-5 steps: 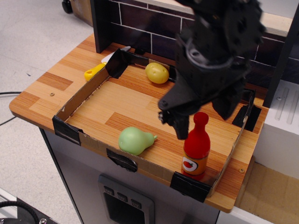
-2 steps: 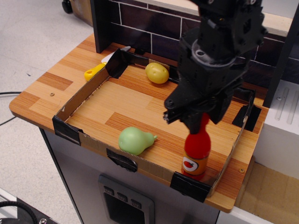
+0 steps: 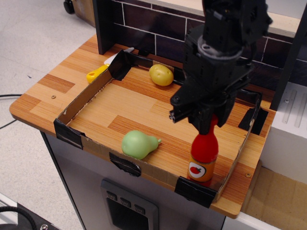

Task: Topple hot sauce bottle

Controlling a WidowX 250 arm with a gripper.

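The hot sauce bottle (image 3: pixel 203 154) is glossy red with an orange-yellow label and a red emblem. It stands near the front right corner of the cardboard tray (image 3: pixel 79 103), leaning slightly. My black gripper (image 3: pixel 211 123) comes down from above onto its top. The fingers sit close on both sides of the narrow neck and hide the cap. They look closed on the bottle's top.
A green pear (image 3: pixel 138 143) lies at the tray's front edge, left of the bottle. A yellow potato-like toy (image 3: pixel 161 74) sits at the tray's back. A yellow-handled knife (image 3: pixel 98 73) lies outside the tray's left wall. A white block (image 3: pixel 288 134) stands at the right.
My gripper has closed on the bottle's top, covering the cap. The bottle has shifted slightly to the right and leans a little.
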